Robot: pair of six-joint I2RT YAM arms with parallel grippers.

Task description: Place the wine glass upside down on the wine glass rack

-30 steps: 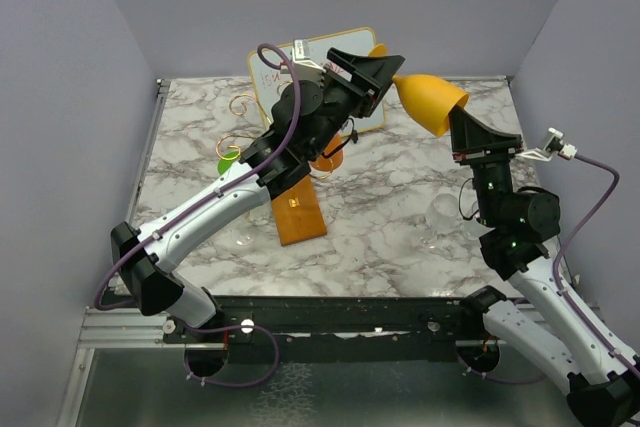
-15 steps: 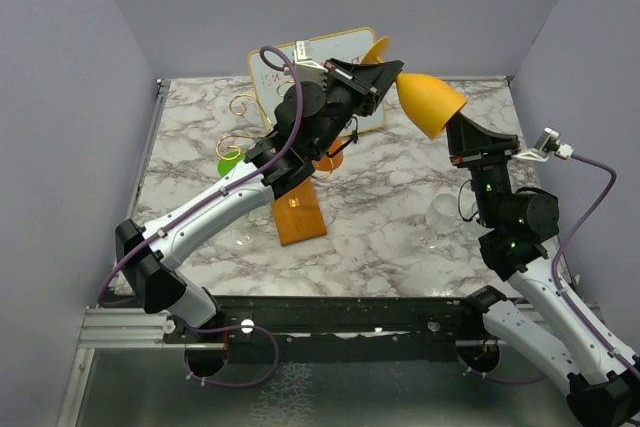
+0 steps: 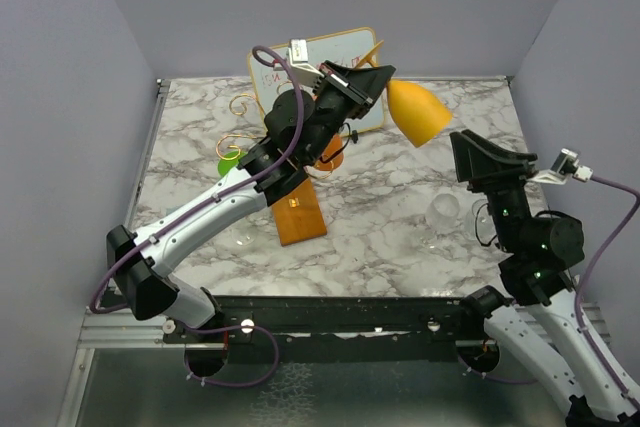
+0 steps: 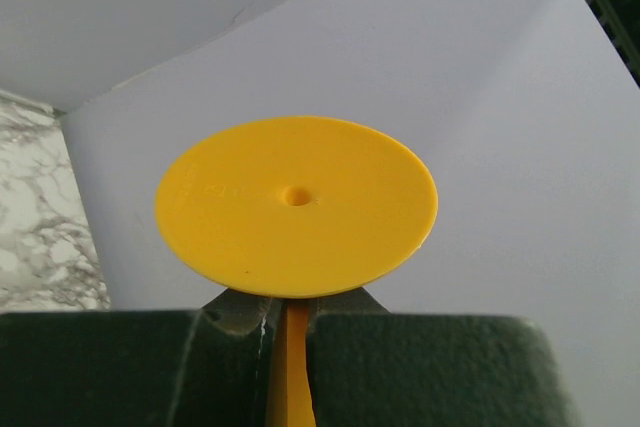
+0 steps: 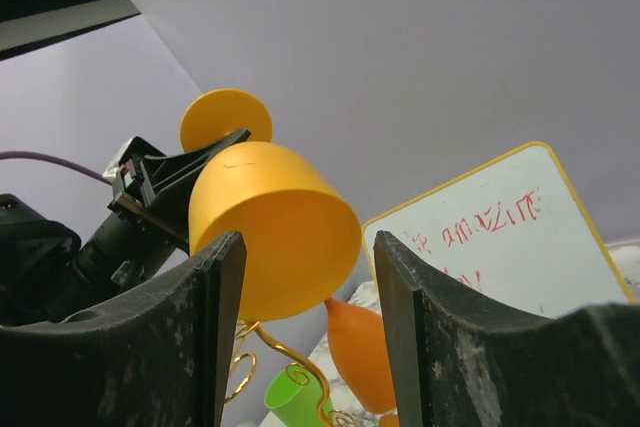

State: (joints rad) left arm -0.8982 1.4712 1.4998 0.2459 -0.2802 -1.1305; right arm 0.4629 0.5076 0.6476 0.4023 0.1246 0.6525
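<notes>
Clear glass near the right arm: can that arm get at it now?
Probably yes: the right gripper is open and empty, and the clear glass stands close by, with nothing between them.

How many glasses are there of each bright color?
Yellow wine glass: 1
Orange wine glass: 1
Green wine glass: 1
Total: 3

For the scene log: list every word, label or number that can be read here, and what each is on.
Whiteboard: red handwriting in two lines, too blurred to read for certain.
Foot of the yellow wine glass: faint raised marks beside the centre hole, too faint to read.
No other text shows.
</notes>
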